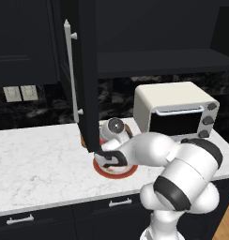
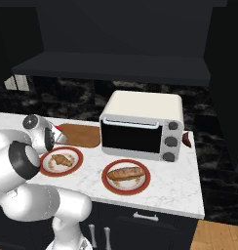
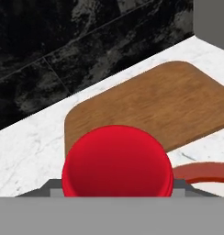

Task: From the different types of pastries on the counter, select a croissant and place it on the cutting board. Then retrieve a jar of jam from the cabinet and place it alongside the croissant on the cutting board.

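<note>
gripper (image 3: 116,195) — jaws clamped on jar of jam (image 3: 116,161) | carried low toward bare cutting board (image 3: 169,110), for set-down | croissant (image 2: 61,160) still on plate (image 2: 76,168) — likely unmoved

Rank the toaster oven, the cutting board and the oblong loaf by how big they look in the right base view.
1. Toaster oven
2. Cutting board, though the arm hides part of it
3. Oblong loaf

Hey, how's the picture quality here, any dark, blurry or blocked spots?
Left base view: the open cabinet door hides the counter behind it. Right base view: the cabinet interior is near black and detail is lost. Hand view: the red jar looms large, soft-edged, before the cutting board.
</note>
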Controlling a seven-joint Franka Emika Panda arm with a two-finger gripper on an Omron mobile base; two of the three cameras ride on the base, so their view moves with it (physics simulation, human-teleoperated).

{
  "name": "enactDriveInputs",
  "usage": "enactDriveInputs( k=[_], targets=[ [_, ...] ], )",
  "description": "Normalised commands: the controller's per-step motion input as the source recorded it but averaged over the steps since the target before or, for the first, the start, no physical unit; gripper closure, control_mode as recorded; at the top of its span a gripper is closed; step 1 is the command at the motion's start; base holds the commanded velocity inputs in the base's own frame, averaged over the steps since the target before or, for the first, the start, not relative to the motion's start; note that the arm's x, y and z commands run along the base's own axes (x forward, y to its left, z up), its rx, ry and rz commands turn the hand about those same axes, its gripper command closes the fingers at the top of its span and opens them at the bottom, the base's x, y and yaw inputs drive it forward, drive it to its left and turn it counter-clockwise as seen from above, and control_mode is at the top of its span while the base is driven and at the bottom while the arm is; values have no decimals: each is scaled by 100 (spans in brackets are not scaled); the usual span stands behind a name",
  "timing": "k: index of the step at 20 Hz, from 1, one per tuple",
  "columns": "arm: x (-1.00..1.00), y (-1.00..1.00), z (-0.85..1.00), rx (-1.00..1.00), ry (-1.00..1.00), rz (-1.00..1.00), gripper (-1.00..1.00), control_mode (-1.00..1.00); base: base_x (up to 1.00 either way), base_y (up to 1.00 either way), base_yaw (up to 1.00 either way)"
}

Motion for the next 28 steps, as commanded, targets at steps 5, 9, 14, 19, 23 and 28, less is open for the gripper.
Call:
enactDriveInputs(
  k=[5,9,14,19,23,28],
  targets=[
    [19,0,17,0,-10,0,100,-100,0,0,0],
    [53,-1,-5,-1,8,0,100,-100,0,0,0],
    [65,0,-2,0,4,0,100,-100,0,0,0],
    [0,0,-5,-2,0,0,100,-100,0,0,0],
    [0,0,-31,0,4,0,100,-100,0,0,0],
    [0,0,-2,0,0,0,100,-100,0,0,0]
  ],
)
